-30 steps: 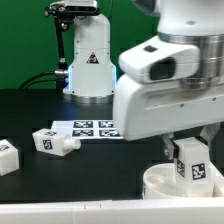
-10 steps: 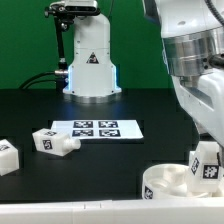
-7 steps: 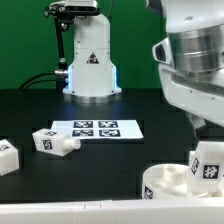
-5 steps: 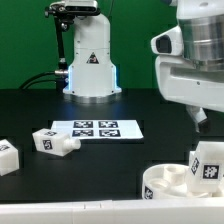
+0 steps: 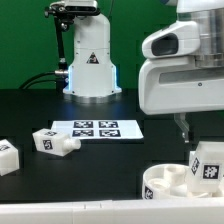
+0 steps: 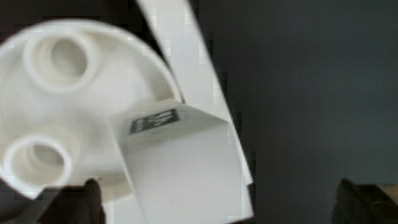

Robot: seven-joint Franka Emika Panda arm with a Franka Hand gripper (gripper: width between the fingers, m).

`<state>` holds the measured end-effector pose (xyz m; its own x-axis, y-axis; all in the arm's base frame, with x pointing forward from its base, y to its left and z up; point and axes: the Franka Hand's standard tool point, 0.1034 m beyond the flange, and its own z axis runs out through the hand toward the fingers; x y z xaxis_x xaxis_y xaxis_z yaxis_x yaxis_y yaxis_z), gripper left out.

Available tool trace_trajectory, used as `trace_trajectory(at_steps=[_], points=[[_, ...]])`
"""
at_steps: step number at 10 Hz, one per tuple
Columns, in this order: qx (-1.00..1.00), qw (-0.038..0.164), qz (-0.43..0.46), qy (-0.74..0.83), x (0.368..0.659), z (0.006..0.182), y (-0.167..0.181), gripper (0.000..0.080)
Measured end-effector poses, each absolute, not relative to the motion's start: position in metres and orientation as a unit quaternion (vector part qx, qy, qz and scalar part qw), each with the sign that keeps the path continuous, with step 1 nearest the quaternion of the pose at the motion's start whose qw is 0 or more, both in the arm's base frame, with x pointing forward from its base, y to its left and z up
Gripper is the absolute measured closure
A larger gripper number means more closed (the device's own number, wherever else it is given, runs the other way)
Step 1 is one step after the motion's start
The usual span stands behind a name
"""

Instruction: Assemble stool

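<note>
Wrist view first: the hand (image 6: 222, 205) is wide open. You can only see its two dark fingertips (image 6: 71, 200) poking in at the two corners of the frame, and there's nothing gripped between them. Right below the camera is the round white seat (image 6: 63, 100) with two round sockets showing in it. One chunky leg (image 6: 187, 170) is standing up on the seat beside those sockets, with a black-and-white tag (image 6: 157, 120) on its side. Everything's pretty blurry here, so I can't tell how firmly the leg sits in there. The dark tabletop (image 6: 302, 80) fills the rest.

Exterior view: the seat (image 5: 160, 185) sits on the tabletop (image 5: 110, 160) down in the exterior view's right corner, and the upright leg (image 5: 207, 163) is on its far right part, tag facing the camera. The arm's big white body (image 5: 185, 70) hangs above it, and the hand is up off the leg, not touching. Two more loose legs are over on the exterior view's left, well apart from the seat: one lying near the marker board (image 5: 97, 129) at (image 5: 55, 141), the other (image 5: 8, 155) at the frame edge. A white robot base (image 5: 90, 60) stands behind the marker board in front of a green backdrop.
</note>
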<state>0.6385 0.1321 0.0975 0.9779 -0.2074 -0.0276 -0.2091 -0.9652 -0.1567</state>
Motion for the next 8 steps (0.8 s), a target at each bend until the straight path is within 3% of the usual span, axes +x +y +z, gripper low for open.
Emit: trace_trajectory(at_steps=[4,8], points=[[-0.997,0.068,-0.016,-0.035,0.640,0.095,0.131,0.0150],[-0.934,0.041,-0.039,-0.353,0.634,0.085,0.127,0.0150]])
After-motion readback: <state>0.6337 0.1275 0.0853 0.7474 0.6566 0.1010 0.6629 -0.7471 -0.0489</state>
